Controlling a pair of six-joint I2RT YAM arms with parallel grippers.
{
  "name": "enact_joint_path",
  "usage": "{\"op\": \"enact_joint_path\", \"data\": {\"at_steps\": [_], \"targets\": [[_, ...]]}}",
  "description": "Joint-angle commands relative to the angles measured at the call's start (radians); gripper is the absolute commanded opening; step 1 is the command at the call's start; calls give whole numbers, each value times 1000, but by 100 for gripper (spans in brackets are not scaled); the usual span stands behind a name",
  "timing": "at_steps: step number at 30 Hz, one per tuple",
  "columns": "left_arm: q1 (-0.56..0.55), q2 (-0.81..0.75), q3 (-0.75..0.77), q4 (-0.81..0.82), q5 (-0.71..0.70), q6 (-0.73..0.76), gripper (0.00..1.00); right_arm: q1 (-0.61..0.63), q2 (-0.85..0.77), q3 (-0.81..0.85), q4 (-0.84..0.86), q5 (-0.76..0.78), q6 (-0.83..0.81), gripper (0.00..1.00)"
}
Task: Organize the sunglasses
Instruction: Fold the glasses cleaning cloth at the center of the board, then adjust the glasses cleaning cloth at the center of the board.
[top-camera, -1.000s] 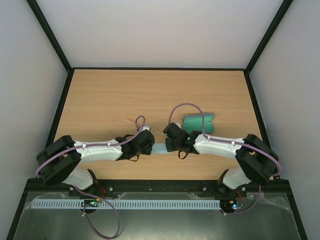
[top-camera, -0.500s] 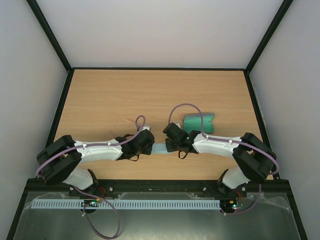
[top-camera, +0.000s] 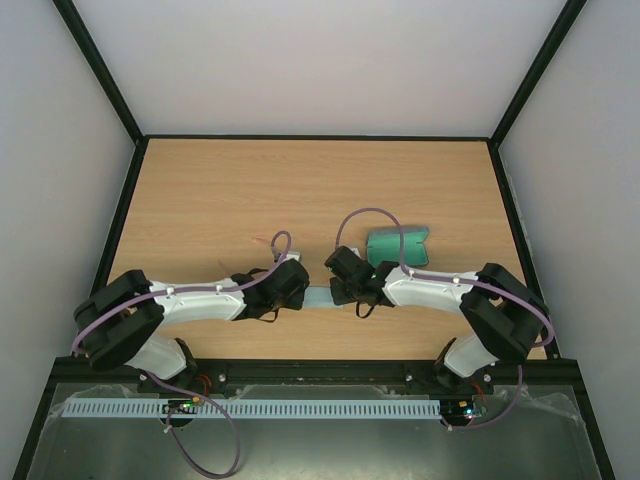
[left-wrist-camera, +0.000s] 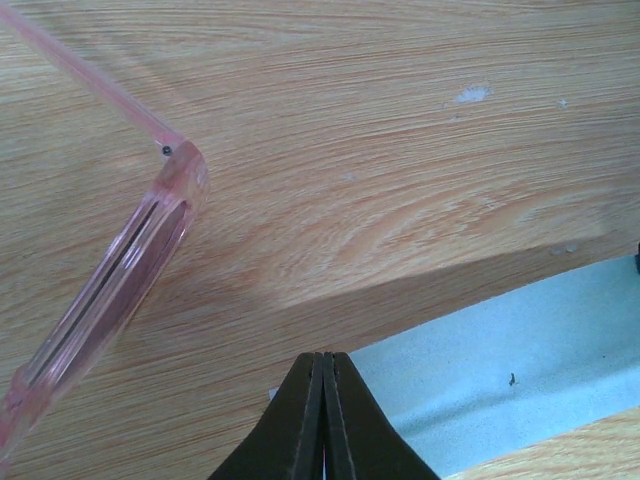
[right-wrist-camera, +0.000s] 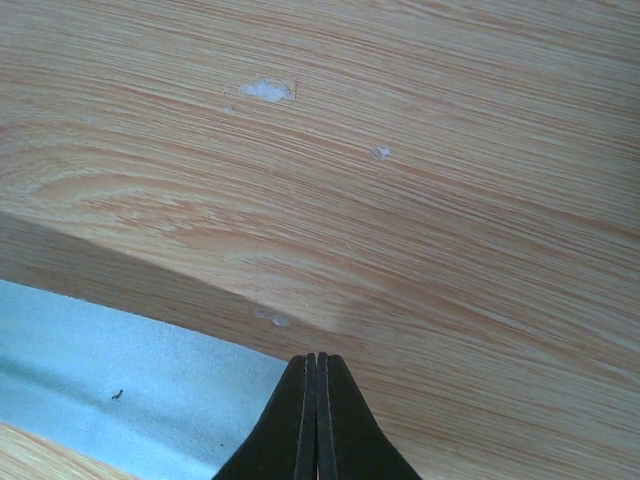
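Note:
The sunglasses (left-wrist-camera: 120, 270), a thin pink translucent frame with a slender arm, lie on the wood just left of my left gripper (left-wrist-camera: 324, 357). In the top view only a faint pink bit of the sunglasses (top-camera: 262, 240) shows beyond the left arm. A light-blue cloth (top-camera: 318, 297) stretches between both grippers near the table's front. The left gripper is shut on one corner of the cloth (left-wrist-camera: 500, 370). My right gripper (right-wrist-camera: 316, 357) is shut on the other corner of the cloth (right-wrist-camera: 130, 390). The cloth casts a shadow on the wood beneath it.
An open oblong case (top-camera: 398, 247) with green lining lies behind the right wrist. The wooden table (top-camera: 220, 190) is walled on three sides, with a black rail along the front edge.
The right arm's elbow has drifted slightly left. Both grippers and the cloth between them stay almost where they were.

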Motion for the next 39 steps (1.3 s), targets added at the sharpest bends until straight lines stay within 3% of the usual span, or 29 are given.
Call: {"op": "enact_joint_path", "data": {"at_steps": [1,10,16,19,24,29,34,35,39], "targets": [[7,20,10,4,-7,-1,4,-7,11,21,10,17,-11,1],[8,16,11,-3,-17,-10,10,-8,15,22,13,17,-9,2],[8,11,14,-20,-28,-18,21,-9,16,25,9,20,-12,14],[8,1,12,-27,-36,-24,33,-11,10,29,5,23,-12,22],[12,-34,21,-56,-41,-34,39,-19,-12,50,-27,43,-15,33],[12,-94,64,-127,-50,-26,55,-31,-87,59,-66,48,-7,45],[15,-156,92,-177,-15,-19,84,-31,-160,40,-96,10,6,50],[16,-169,93,-184,-6,-22,95,-31,-176,33,-100,2,10,51],[22,-225,78,-189,61,-31,99,-33,-241,-9,-89,-60,41,51]]}}
